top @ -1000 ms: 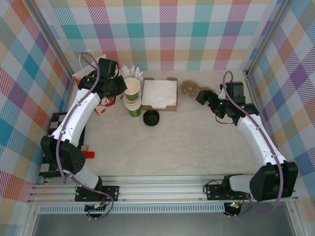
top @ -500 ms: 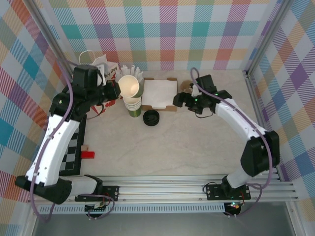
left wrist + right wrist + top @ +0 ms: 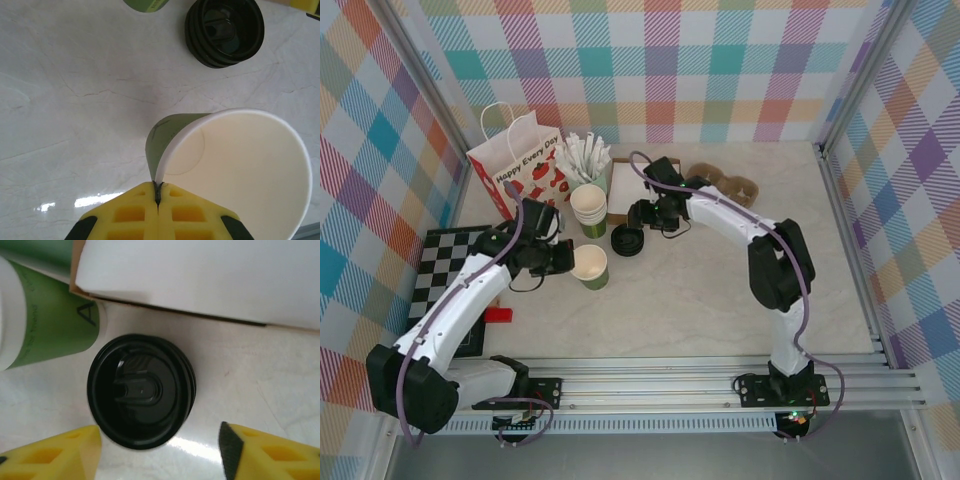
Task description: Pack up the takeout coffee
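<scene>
1. You are pinching the rim of the green cup (image 3: 240, 170) with the left claw (image 3: 158, 187). Its jaws are pressed shut on the paper wall, one inside and one outside. That hold is leaving the mouth clear and facing up for a lid.
2. You are keeping the cup out in front of the stack of cups (image 3: 588, 208), over open bench (image 3: 720, 290). You cannot tell whether its base is resting there.
3. Your right claw (image 3: 159, 437) is hovering over the black lid (image 3: 142, 390) with its jaws parted to either side, gripping nothing. The lid is lying just beside the stack and the cardboard box (image 3: 200, 275).
4. So the takeout coffee is waiting in two parts, cup and lid apart. Capping looks like the step in hand.
5. The lid's ribbed side may mean several are nested, so you are risking lifting more than one.
6. The paper bag (image 3: 520, 170) is standing at the back left, probably where the coffee is going.
</scene>
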### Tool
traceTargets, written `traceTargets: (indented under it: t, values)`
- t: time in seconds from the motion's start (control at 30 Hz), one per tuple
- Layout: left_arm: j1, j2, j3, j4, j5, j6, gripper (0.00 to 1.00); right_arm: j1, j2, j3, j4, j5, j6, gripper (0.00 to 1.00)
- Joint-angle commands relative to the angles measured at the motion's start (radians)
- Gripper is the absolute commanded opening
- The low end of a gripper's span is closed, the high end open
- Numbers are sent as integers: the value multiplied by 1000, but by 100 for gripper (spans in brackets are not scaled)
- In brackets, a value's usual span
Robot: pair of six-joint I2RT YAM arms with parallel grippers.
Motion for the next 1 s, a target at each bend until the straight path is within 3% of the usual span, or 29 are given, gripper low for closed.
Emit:
traceTargets:
  t: [0.0,0.3,0.67,0.97]
  values:
    - [-6,-35,-49,154,39,-14,0,6,64,73,-70,106,-29,58]
    - [-6,23,-49,147,63,25,0,19,155,138,-108,83,-85,48]
    - [-6,59,-47,148,65,48,0,33,189,168,-118,62,-99,48]
    - [-6,59,-63,160,75,48,0,40,199,171,-134,91,-116,34]
